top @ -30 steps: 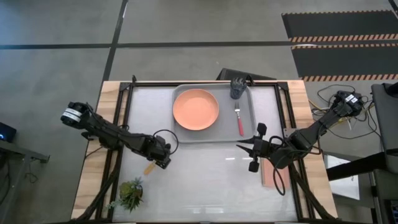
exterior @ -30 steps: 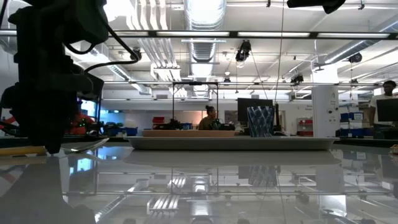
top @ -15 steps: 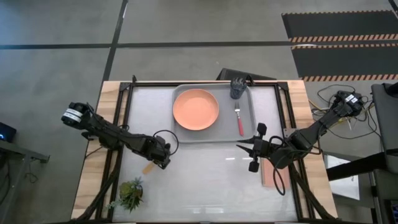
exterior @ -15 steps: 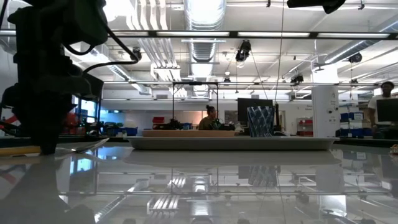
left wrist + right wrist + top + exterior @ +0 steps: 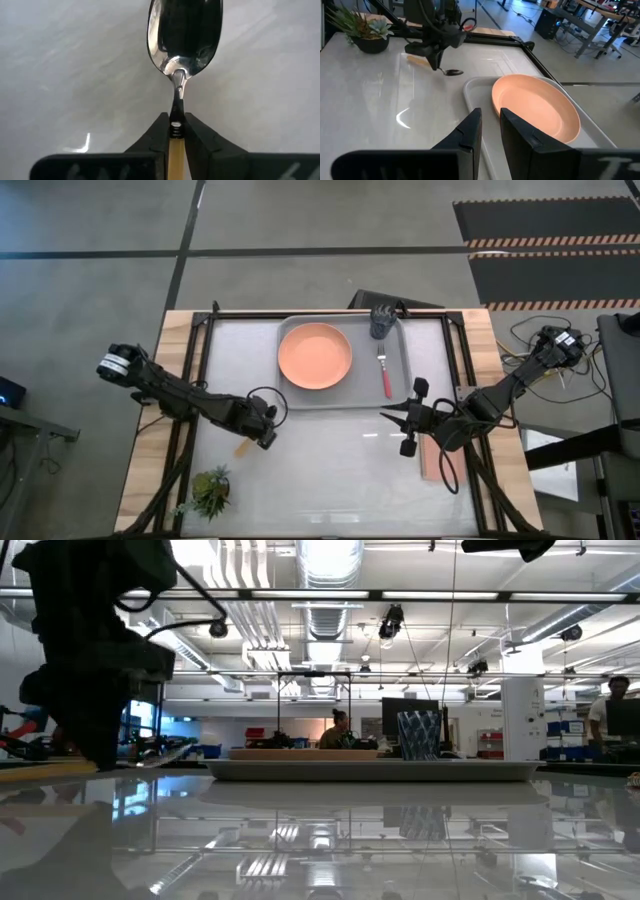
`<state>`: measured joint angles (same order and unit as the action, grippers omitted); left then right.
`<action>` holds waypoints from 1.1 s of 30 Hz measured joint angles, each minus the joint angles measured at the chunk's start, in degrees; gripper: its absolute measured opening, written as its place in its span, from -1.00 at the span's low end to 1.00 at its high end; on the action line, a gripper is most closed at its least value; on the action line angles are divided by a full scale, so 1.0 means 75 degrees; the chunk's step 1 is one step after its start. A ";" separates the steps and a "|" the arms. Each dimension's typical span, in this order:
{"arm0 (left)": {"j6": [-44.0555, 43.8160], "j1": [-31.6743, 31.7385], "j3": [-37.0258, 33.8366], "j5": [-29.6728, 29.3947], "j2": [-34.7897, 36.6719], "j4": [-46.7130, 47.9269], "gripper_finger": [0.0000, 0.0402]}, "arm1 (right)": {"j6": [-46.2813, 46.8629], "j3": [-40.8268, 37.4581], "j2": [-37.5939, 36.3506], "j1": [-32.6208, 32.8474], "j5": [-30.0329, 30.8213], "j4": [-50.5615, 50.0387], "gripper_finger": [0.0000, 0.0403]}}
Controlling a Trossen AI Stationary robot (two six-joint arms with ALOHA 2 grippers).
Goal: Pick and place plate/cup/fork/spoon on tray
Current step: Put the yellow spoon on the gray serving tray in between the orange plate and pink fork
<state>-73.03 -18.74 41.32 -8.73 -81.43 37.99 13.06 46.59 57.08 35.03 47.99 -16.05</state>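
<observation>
The small spoon with a silver metal bowl and a light tan handle [image 5: 181, 75] is gripped at the top of its handle by the left gripper [image 5: 175, 131], whose dark jaws are closed narrowly on it, the bowl pointing forward over the glossy white table [image 5: 330, 470]. In the high view this gripper [image 5: 262, 427] is seen near the table's left side, just off the near left corner of the large light grey rectangular plastic tray [image 5: 400, 395]. On that tray are seen the round salmon-orange plastic plate [image 5: 315, 355], the small dark blue-grey translucent cup [image 5: 382, 322] at the far right corner, and the small fork with silver tines and a red-pink handle [image 5: 383, 370]. A small potted green plant [image 5: 210, 490] stands near the table's near left edge. The right gripper [image 5: 400, 420] is held above the table by the tray's near right corner, its fingers parted narrowly with nothing between them.
</observation>
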 joint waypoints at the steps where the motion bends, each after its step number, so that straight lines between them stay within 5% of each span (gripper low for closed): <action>1: 0.0010 -0.0004 0.0027 -0.0065 0.0068 -0.0005 -0.91 | 0.0000 0.0000 0.0000 -0.0003 0.0000 0.0000 -0.71; 14: 0.1449 -0.0009 0.0873 -0.0969 0.0283 -0.0436 -0.91 | 0.0081 -0.0020 0.0000 -0.0003 0.0000 0.0010 -0.71; 28: 0.3957 -0.0012 0.1309 -0.1964 0.0207 -0.4094 -0.91 | 0.0259 -0.0055 0.0000 -0.0023 0.0012 0.0308 -0.70; 33: 0.4653 0.0006 0.1303 -0.2778 0.0207 -0.5263 -0.91 | -0.0040 -0.0061 0.0000 -0.0023 0.0108 0.0674 -0.54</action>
<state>-38.13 -18.70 51.09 -29.56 -79.88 -1.47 12.76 46.13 57.08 34.85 48.80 -11.00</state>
